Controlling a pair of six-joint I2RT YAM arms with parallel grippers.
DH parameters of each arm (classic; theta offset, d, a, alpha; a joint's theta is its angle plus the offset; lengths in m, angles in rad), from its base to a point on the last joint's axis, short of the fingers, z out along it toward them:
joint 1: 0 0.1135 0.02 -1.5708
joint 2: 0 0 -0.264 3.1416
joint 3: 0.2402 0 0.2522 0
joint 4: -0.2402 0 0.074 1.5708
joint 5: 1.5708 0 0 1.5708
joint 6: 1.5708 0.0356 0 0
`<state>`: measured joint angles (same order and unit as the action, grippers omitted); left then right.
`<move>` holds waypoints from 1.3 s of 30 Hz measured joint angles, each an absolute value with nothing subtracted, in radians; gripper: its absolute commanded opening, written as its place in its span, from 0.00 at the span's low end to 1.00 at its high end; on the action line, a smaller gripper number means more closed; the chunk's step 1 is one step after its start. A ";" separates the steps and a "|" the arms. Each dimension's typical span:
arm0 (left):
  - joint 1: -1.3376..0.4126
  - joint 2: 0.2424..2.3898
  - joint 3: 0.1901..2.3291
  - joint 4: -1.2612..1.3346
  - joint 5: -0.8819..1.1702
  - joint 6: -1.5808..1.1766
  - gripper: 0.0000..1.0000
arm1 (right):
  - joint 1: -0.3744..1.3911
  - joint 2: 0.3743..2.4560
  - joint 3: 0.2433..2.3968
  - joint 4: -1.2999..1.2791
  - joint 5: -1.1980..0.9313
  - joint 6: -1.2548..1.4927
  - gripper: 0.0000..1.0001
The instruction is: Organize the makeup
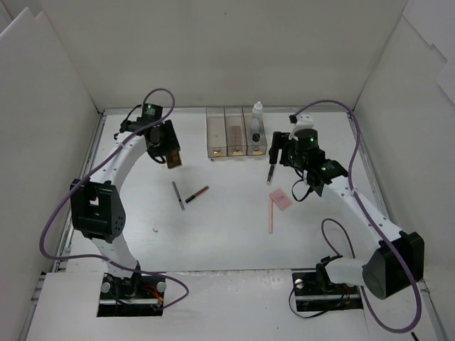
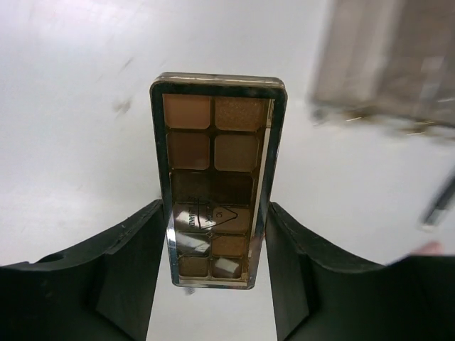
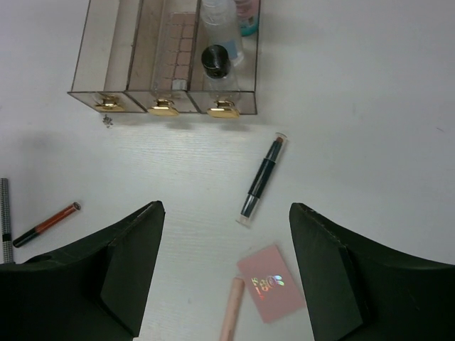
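Note:
My left gripper (image 1: 172, 156) is shut on a brown eyeshadow palette (image 2: 217, 135) and holds it above the table, left of the clear three-compartment box (image 1: 236, 132). The box's middle compartment holds a second palette (image 3: 178, 50). Its right compartment holds the white-blue bottle (image 3: 220, 21) and the black-capped vial (image 3: 215, 60). My right gripper (image 3: 226, 210) is open and empty above a black pencil (image 3: 261, 181). The pink square pad (image 3: 272, 291) and the pink stick (image 3: 233, 312) lie just nearer. A red pencil (image 1: 197, 193) and a dark pencil (image 1: 178, 195) lie mid-table.
White panels wall in the table on the left, back and right. The box (image 3: 92, 92) has three gold drawer knobs facing the arms. A small reddish speck (image 1: 155, 229) lies on the table near the left arm.

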<state>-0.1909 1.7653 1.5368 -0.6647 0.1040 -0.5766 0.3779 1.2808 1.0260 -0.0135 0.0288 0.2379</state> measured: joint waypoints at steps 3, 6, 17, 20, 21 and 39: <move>-0.231 1.791 1.714 -0.633 0.170 -0.577 0.01 | 0.362 1.198 0.974 -0.049 0.051 0.236 0.68; -0.272 1.864 1.885 -0.580 0.237 -0.579 0.05 | 0.345 1.119 0.934 -0.094 0.064 0.236 0.69; -0.359 2.204 2.013 -0.230 0.537 -0.607 0.10 | 0.321 0.945 0.857 -0.220 0.063 0.239 0.68; -0.364 2.272 2.014 -0.150 0.595 -0.623 0.14 | 0.320 0.920 0.837 -0.249 0.061 0.239 0.69; -0.364 2.285 2.014 -0.128 0.604 -0.629 0.16 | 0.320 0.912 0.832 -0.256 0.060 0.239 0.68; -0.385 2.370 2.047 0.004 0.516 -0.672 0.55 | 0.319 0.887 0.802 -0.324 0.051 0.243 0.69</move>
